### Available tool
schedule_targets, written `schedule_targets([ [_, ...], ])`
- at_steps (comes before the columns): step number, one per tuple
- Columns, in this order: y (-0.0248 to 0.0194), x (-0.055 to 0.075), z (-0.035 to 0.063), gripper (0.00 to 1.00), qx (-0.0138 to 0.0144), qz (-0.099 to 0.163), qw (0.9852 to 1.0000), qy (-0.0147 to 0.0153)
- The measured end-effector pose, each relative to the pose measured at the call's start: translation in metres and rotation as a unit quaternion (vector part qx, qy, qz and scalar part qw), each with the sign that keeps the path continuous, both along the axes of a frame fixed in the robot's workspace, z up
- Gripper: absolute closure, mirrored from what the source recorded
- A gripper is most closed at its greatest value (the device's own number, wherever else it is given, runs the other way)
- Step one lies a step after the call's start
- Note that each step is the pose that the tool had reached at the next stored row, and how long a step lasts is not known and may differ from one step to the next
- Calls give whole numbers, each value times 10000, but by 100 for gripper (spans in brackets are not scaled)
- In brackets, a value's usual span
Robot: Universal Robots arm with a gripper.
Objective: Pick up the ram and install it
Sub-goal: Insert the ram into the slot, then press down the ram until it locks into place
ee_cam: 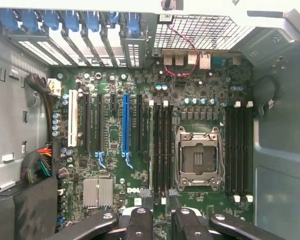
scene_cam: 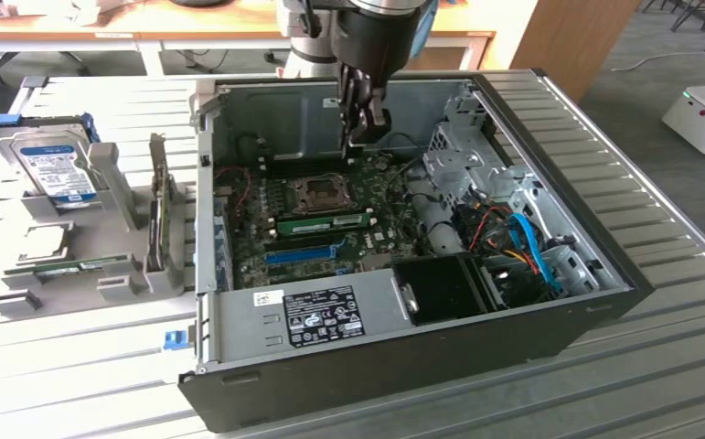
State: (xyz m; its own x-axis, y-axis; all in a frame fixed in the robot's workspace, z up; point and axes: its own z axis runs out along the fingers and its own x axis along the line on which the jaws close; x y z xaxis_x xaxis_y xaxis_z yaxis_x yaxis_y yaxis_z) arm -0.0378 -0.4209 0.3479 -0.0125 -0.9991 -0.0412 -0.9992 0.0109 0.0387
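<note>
While the flat green ram (scene_cam: 323,221) lies along the motherboard (scene_cam: 377,233), the end effector (scene_cam: 367,135) hangs spread — empty.

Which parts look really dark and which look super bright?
Exterior view: the black fan sits in deep shadow, while the table catches bright light. Wrist view: the metal grille glows washed-out white; the green board is evenly lit.

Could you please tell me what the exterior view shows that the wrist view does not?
The exterior view adds the hard drive and a green ram stick in grey holders outside the case, on the exterior view's left. The wrist view adds the row of blue clips. Both share the CPU socket, the blue slot and the gripper.
</note>
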Motion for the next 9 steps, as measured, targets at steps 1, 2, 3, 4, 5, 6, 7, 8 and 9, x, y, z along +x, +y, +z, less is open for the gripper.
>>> schedule_targets([
  [1,0,0,13,75,0,0,10000,0],
  [2,0,0,26,75,0,0,10000,0],
  [3,0,0,39,75,0,0,10000,0],
  [4,0,0,53,75,0,0,10000,0],
  [5,0,0,58,75,1,0,10000,0],
  [6,0,0,58,75,1,0,10000,0],
  [7,0,0,58,75,1,0,10000,-1],
  [8,0,0,59,75,0,0,10000,0],
  [9,0,0,59,75,0,0,10000,0],
])
